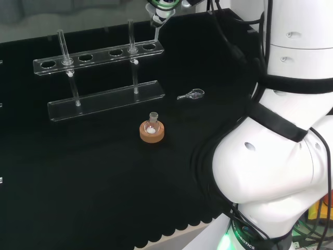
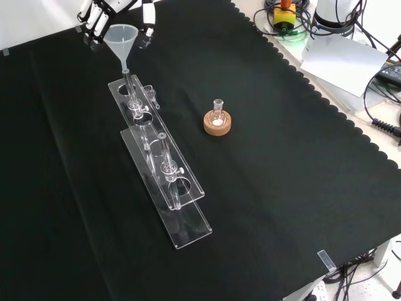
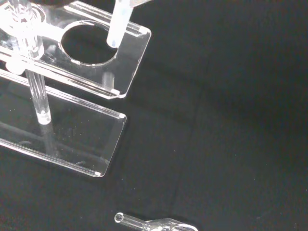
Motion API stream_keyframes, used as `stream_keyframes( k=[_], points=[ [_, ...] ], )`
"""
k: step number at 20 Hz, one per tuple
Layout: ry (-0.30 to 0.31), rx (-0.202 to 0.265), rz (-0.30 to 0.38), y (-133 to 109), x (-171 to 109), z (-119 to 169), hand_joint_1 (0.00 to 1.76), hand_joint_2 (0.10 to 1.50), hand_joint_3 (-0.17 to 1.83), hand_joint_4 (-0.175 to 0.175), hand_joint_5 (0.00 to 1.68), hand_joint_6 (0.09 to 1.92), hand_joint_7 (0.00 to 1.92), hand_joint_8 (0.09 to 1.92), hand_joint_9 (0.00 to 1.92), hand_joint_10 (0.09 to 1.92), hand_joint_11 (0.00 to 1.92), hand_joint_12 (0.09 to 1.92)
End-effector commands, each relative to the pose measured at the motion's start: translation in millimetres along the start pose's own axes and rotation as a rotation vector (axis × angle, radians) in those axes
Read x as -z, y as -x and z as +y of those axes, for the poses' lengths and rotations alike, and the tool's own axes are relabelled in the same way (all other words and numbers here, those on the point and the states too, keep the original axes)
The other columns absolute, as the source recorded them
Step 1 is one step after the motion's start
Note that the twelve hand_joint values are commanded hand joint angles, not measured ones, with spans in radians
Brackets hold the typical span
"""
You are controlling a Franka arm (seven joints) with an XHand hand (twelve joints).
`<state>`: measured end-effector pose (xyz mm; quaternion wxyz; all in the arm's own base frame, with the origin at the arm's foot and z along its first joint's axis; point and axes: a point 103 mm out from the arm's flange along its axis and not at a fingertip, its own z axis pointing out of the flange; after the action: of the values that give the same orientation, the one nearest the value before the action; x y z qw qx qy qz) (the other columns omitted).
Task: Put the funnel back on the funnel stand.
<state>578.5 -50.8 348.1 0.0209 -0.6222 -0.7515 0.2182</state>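
In the front view, the hand [image 2: 100,17] at the upper left has its fingers curled round the funnel [image 2: 121,39], holding it upright so its stem points down at the end hole of the clear funnel stand [image 2: 164,172]. Farther right, a small flask [image 2: 217,111] sits in its cork ring [image 2: 217,123], well apart.

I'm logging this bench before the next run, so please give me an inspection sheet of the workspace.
Surface: black cloth, no spills seen.
Job's things: funnel held with its stem tip over the end hole of the clear funnel stand, not yet seated.
Clutter: small flask on a cork ring; small glass piece lying on the cloth.
Grippers: hand curled round the funnel.
Cables: bundle beyond the cloth's edge.
Surroundings: paper sheet off the cloth.
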Motion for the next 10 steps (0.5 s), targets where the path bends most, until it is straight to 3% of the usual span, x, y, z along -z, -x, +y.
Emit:
stream_keyframes(
  k=[1,10],
  points=[
    [0.012,0.011,-0.004,-0.1,-1.1,3.4,0.71,0.76,0.56,-0.025,0.54,0.56,0.33,0.61,0.77,0.47,0.42,1.37],
    [0.002,0.035,-0.007,-11.2,-2.5,17.4,0.72,0.75,0.56,-0.027,0.54,0.56,0.33,0.61,0.77,0.48,0.42,1.37]
  ],
)
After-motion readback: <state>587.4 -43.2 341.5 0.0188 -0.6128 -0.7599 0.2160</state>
